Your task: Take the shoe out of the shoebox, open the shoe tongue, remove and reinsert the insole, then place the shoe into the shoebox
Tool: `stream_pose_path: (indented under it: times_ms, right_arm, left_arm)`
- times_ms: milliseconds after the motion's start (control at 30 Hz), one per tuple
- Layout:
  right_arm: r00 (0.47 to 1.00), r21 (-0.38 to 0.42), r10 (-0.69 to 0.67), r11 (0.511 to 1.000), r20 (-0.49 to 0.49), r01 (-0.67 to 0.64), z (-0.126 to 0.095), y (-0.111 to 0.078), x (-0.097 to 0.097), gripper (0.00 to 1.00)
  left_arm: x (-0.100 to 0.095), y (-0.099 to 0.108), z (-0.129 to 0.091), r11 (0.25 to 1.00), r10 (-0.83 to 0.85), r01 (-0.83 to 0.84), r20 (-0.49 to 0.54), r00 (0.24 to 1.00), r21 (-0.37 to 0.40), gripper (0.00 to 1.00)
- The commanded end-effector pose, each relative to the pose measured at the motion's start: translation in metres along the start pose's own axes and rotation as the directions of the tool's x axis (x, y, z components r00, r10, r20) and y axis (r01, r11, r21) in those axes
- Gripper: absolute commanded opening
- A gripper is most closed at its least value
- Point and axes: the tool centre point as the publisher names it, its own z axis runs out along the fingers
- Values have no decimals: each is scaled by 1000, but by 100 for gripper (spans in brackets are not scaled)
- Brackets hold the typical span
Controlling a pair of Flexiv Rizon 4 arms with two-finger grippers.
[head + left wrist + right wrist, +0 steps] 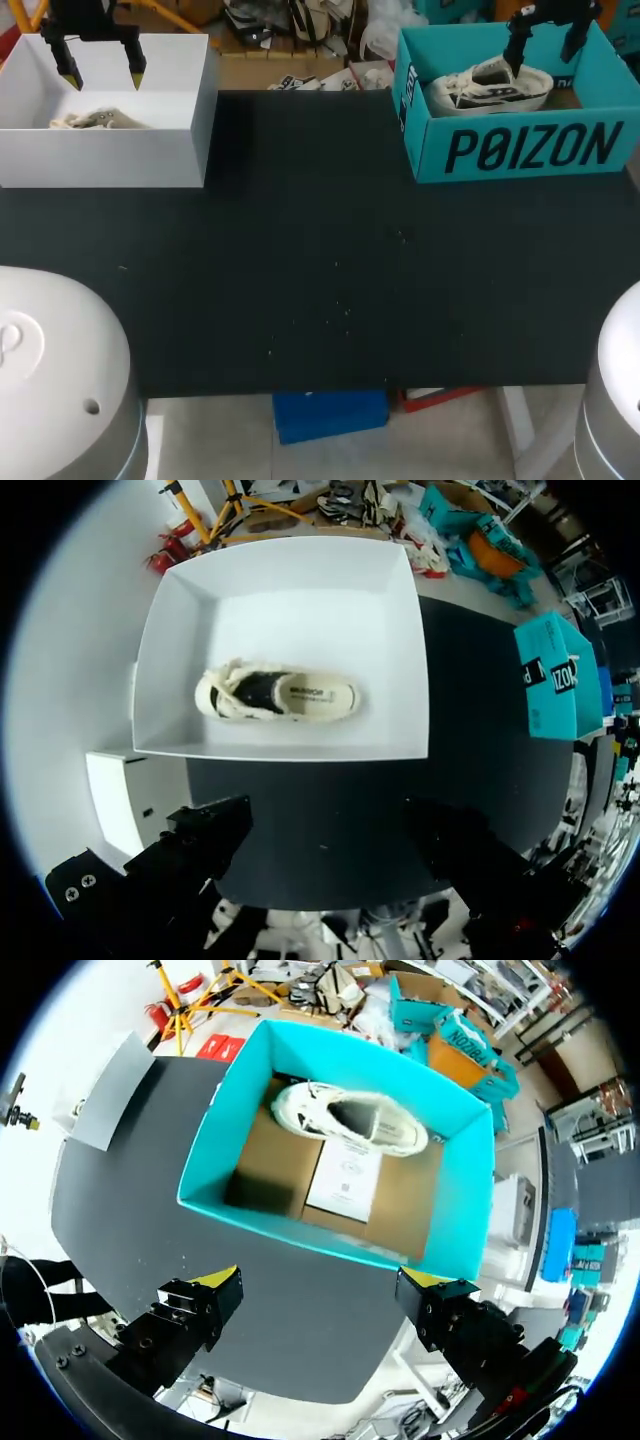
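Here the right gripper [318,1285] hangs over the teal box [300,1235], its fingers [215,1282] apart; the shoe [350,1120] lies inside, ahead of it. The shoe's length runs parallel to the line between the fingers, so probably the wrist must turn first.

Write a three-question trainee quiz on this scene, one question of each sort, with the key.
1. True or false: the left tool and the right tool are both open and hold nothing.
2. Where is the white shoe? A. Gripped by the right tool. B. Lying inside the teal box. C. Hanging from the left tool.
3. Fill in the blank: the cream shoe lies in the left-hand box, whose colour is ____.

Key: 1 true; 2 B; 3 white.
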Motion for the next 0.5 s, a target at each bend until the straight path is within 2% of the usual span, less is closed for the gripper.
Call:
stream_pose_path:
  times_ms: [33, 167, 200, 233, 267, 500]
  right_arm:
    - [848, -174, -501, 832, 176, 527, 0, -9, 2, 100]
    - [848, -174, -501, 832, 176, 527, 0, -9, 2, 100]
    - [721, -168, -665, 702, 196, 693, 5, 2, -2, 100]
    - [565, -132, -798, 549, 211, 825, 9, 7, -8, 100]
    - [384, -84, -903, 375, 192, 923, 11, 5, -15, 100]
    - [384, -84, -903, 375, 192, 923, 11, 5, -15, 100]
  left_arm:
    - [0, 0, 0, 1000, 0, 0, 1, 1000, -1, 100]
    - [0, 0, 0, 1000, 0, 0, 1, 1000, -1, 100]
    - [0, 0, 0, 1000, 0, 0, 1, 1000, -1, 100]
    - [0, 0, 0, 1000, 0, 0, 1, 1000, -1, 100]
    - [0, 0, 0, 1000, 0, 0, 1, 1000, -1, 100]
    - [0, 0, 0, 1000, 0, 0, 1, 1000, -1, 100]
